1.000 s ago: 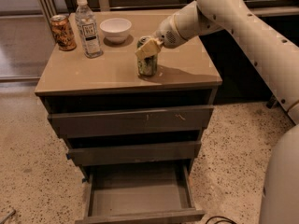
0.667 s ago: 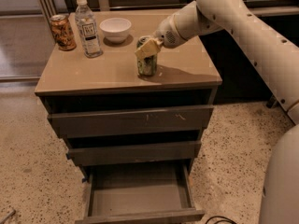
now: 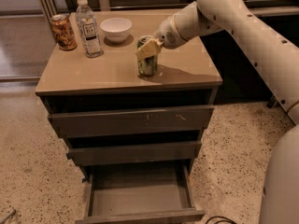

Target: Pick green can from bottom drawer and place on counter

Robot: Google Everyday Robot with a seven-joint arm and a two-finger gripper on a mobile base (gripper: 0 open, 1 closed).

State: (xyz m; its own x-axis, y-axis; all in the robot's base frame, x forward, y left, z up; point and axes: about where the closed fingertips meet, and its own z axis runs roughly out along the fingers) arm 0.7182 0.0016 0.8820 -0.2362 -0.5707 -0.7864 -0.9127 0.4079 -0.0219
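Item 1, green can (image 3: pixel 147 65): I am seeing it standing upright on the counter (image 3: pixel 93 73), right of centre. Its side is carrying pale markings that I cannot read.

Item 2, gripper (image 3: pixel 148 48): it is sitting at the can's upper part, touching or overlapping its rim, with the white arm (image 3: pixel 224 8) reaching in from the right. I cannot tell whether it is clamping the can or letting go.

Item 3, bottom drawer (image 3: pixel 140 197): it is hanging pulled out below the two drawers above it (image 3: pixel 131 120).

Item 4, clear water bottle (image 3: pixel 88 27): it is standing at the back left, wearing a white label with dark print too small to read.

Item 5, brown-orange patterned can (image 3: pixel 63 31): it is standing just left of the bottle, wording illegible.

Item 6, white bowl (image 3: pixel 116 29): it is sitting right of the bottle.

Change check: against a second ago, I am noting no shift in the can or the drawer.
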